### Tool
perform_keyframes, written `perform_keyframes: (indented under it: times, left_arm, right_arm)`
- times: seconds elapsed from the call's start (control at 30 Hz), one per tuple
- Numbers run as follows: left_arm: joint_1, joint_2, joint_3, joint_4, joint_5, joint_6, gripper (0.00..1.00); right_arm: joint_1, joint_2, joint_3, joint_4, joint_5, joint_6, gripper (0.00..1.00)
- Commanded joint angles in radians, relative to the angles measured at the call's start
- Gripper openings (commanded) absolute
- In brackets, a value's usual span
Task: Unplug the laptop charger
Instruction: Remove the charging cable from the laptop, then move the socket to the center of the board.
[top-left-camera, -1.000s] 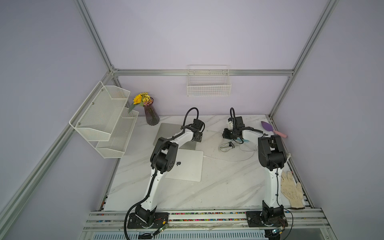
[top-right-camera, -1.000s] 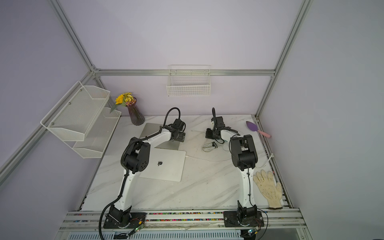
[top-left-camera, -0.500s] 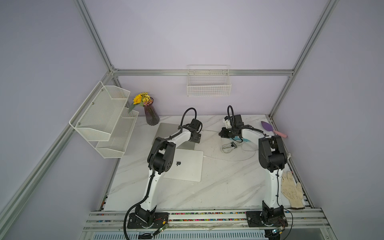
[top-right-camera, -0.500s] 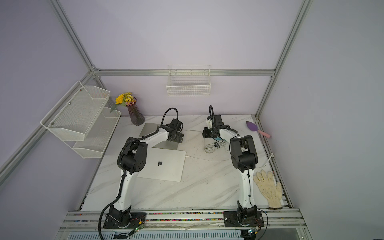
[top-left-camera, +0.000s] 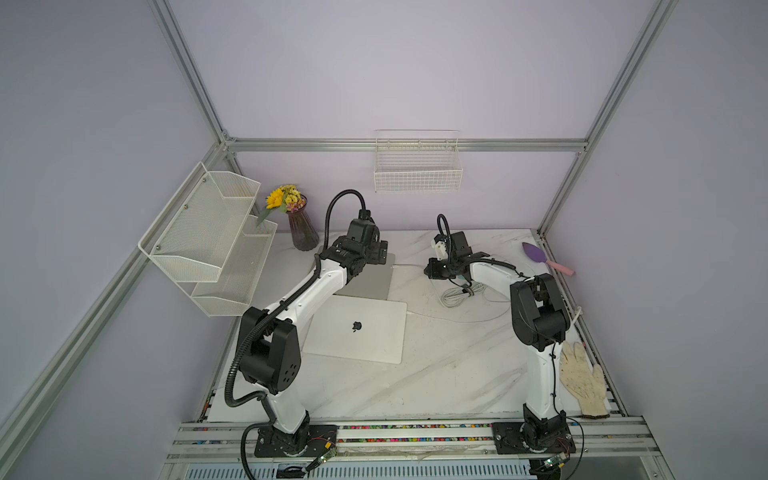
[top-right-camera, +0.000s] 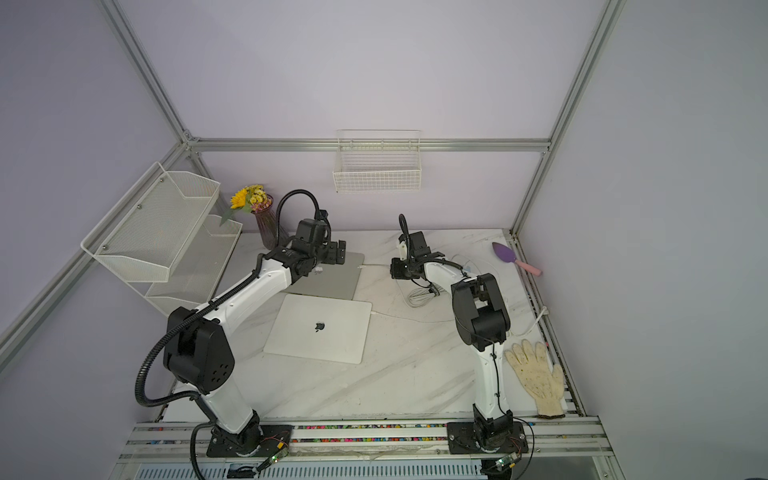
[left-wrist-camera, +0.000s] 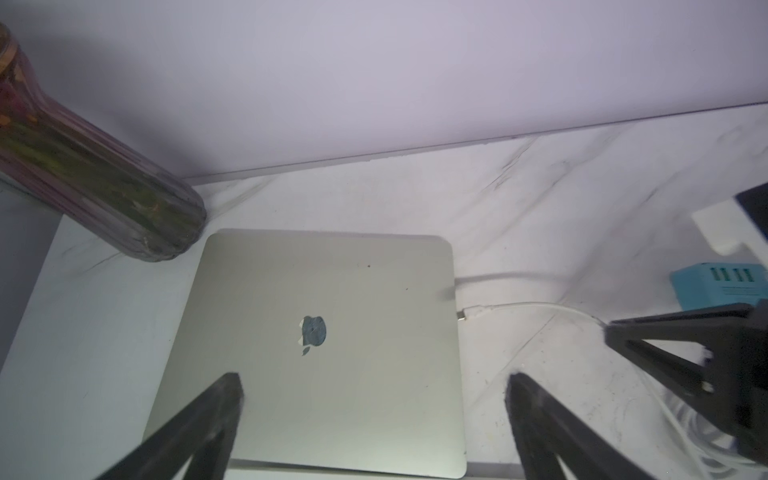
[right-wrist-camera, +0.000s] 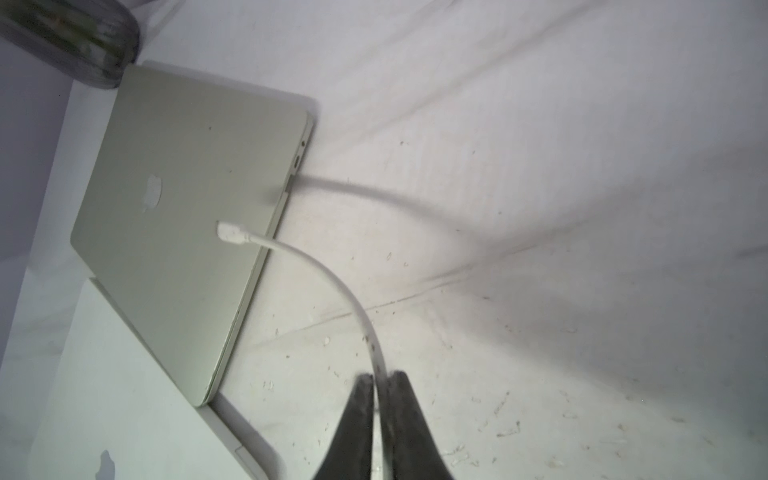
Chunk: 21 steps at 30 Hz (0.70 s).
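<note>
The laptop charger shows only as its thin white cable. The cable ends in a free connector hanging in the air beside the grey laptop, out of its port. I cannot make out the power brick. My right gripper is shut on the cable a short way behind the connector. In the left wrist view the connector hangs just off the grey laptop's edge. My left gripper stands wide open above that laptop, holding nothing. Both grippers, left and right, show in both top views.
A white laptop lies closed in front of the grey one. A bundled white cord lies under the right arm, next to a light-blue power strip. A flower vase, a purple scoop and a glove sit along the table's edges.
The left arm has risen over the grey laptop, its jaws opening a little wider. The right gripper has shifted slightly left, with the cable still between its fingers.
</note>
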<state>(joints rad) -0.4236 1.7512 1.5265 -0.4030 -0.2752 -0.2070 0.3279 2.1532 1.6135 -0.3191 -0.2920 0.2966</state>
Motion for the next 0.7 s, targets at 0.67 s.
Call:
perform_keyframes:
  times: [0.67]
  left_arm:
    - [-0.117, 0.582, 0.473, 0.665, 0.997, 0.234, 0.95]
  right_arm:
    - [-0.309, -0.035, 0.444, -0.660, 0.134, -0.192, 0.54]
